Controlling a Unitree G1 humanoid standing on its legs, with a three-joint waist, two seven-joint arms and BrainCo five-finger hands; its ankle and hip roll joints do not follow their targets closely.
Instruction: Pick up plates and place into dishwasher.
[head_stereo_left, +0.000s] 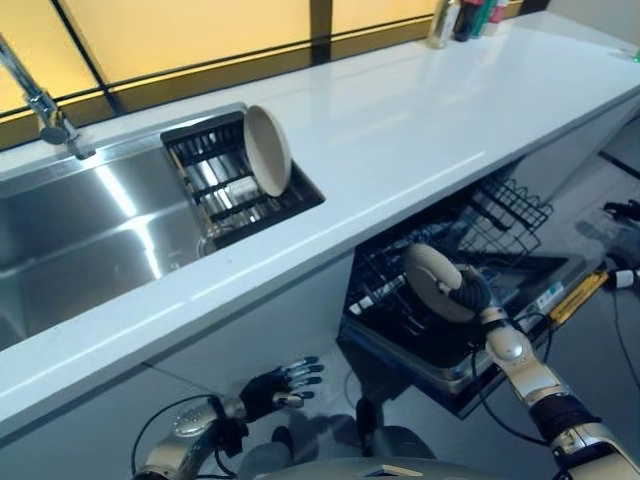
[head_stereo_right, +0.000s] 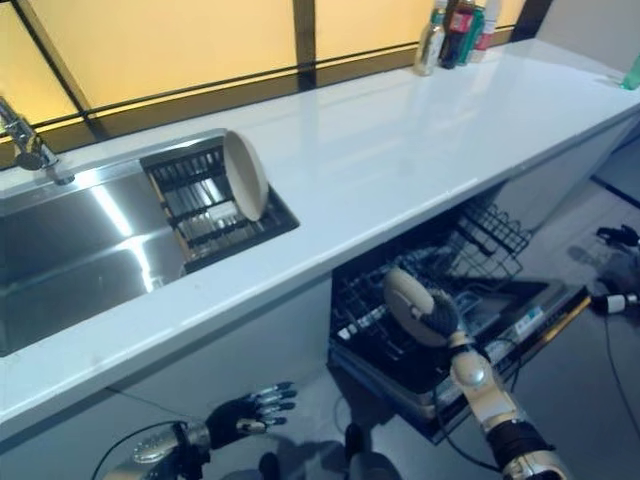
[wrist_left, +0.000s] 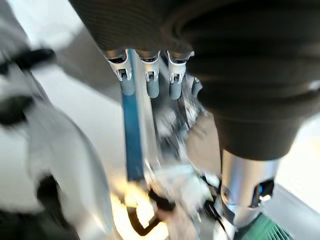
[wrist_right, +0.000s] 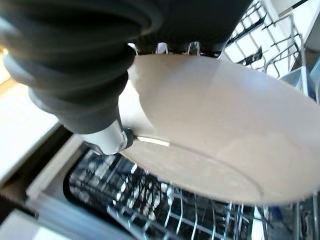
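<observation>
Tap at 10 o'clock, over steel sink. Drain rack sits in the sink's right end, one beige plate standing on edge in it, leaning slightly, near the rack's right side. White counter runs from 8 o'clock up to 2 o'clock; bottles grouped at its far end by the window, 1 o'clock.

Left hand low at 6–7 o'clock, below the counter edge, fingers straight and spread, nothing in it; left wrist view shows the fingers extended side by side, background too blurred to read.

Dishwasher open under the counter at 4 o'clock, lower rack pulled out, second wire rack just behind it toward 3 o'clock. Right hand over the pulled-out rack, fingers closed on a second plate, held tilted, nearly on edge, above the tines. Right wrist view: that plate close under the hand, thumb against its rim, rack wires below; can't tell if the plate touches the rack
</observation>
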